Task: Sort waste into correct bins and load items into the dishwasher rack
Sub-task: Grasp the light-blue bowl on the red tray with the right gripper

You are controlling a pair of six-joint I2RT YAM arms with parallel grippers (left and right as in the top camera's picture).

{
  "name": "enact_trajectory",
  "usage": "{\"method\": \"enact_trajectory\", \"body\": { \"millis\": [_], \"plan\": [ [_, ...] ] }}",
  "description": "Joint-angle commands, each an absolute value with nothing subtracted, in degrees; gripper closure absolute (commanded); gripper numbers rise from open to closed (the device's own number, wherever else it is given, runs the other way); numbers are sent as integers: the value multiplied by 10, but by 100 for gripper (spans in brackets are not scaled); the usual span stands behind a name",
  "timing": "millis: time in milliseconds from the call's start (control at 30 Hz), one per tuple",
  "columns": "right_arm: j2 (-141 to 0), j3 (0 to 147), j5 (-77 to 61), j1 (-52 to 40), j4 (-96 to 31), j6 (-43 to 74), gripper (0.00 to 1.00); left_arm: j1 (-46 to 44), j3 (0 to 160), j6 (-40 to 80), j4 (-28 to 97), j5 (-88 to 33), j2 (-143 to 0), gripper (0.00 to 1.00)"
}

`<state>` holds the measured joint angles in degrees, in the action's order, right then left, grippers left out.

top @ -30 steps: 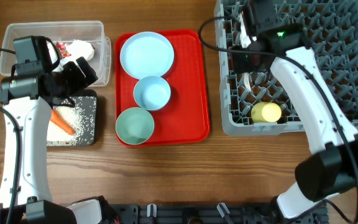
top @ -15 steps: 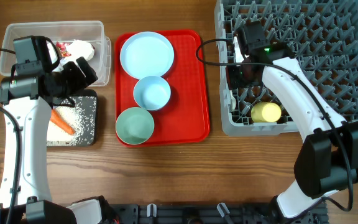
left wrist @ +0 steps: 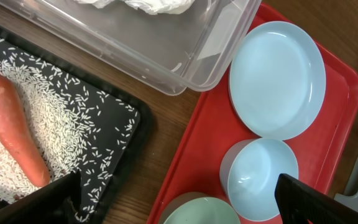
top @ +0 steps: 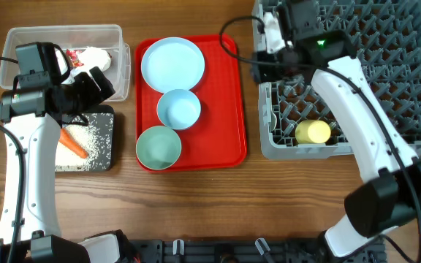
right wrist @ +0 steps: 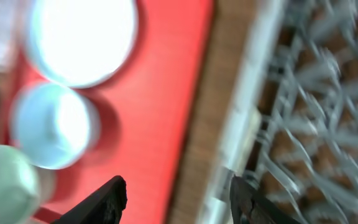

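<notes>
On the red tray [top: 221, 109] lie a light blue plate [top: 172, 64], a light blue bowl [top: 178, 109] and a green bowl [top: 158, 147]. The grey dishwasher rack [top: 305, 151] at the right holds a yellow cup [top: 313, 132]. My right gripper [top: 265, 67] hangs open and empty over the rack's left rim; its blurred wrist view shows the gripper [right wrist: 176, 202] between tray [right wrist: 160, 93] and rack [right wrist: 316, 106]. My left gripper [top: 97, 82] stands wide open and empty over the corner of the clear bin [top: 64, 33]; in its wrist view this gripper [left wrist: 179, 205] looks down on the plate [left wrist: 277, 79] and blue bowl [left wrist: 263, 178].
White crumpled waste [top: 90, 57] lies in the clear bin. Below the bin, a black tray [top: 104, 157] holds scattered rice and a carrot [top: 72, 143]. Bare wood runs between the red tray and the rack and along the table's front.
My right gripper has gone from shut to open and swung from inside the rack's left part to its left rim. The left arm has not moved.
</notes>
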<state>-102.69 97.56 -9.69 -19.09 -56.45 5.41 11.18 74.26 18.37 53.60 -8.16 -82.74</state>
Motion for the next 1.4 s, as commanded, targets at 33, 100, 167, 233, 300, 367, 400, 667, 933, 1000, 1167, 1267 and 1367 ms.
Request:
{"method": "enact_trajectory", "body": {
  "millis": [33, 100, 167, 233, 300, 367, 400, 667, 933, 1000, 1167, 1267, 1367],
  "plan": [
    [-1020, 987, -130, -253, -538, 129, 44, 115, 746, 189, 535, -77, -833, 0],
    [-1033, 983, -130, -273, -524, 159, 44, 115, 746, 189, 538, -77, -833, 0],
    [-1047, 977, -130, -288, -512, 179, 44, 115, 746, 189, 541, -81, -833, 0],
    [-1067, 977, -131, -301, -508, 200, 45, 115, 746, 189, 547, -81, -833, 0],
    [-1092, 977, -134, -312, -505, 215, 47, 115, 746, 189, 551, -81, -833, 0],
    [-1114, 977, -152, -320, -498, 225, 51, 115, 746, 189, 553, -83, -833, 0],
    [-1126, 977, -154, -324, -495, 227, 52, 115, 746, 189, 554, -86, -833, 0],
    [-1185, 976, -155, -336, -491, 271, 61, 115, 746, 189, 554, -94, -833, 0],
    [-1244, 976, -156, -347, -489, 291, 72, 115, 746, 189, 553, -94, -833, 0],
    [-1253, 976, -155, -354, -484, 301, 72, 115, 746, 189, 554, -94, -833, 0],
    [-1267, 976, -153, -365, -468, 306, 72, 115, 746, 189, 554, -94, -833, 0],
    [-1270, 976, -153, -365, -467, 312, 76, 115, 746, 189, 554, -94, -833, 0],
    [-1271, 976, -151, -365, -467, 315, 80, 115, 746, 189, 554, -94, -833, 0]
  ]
}}
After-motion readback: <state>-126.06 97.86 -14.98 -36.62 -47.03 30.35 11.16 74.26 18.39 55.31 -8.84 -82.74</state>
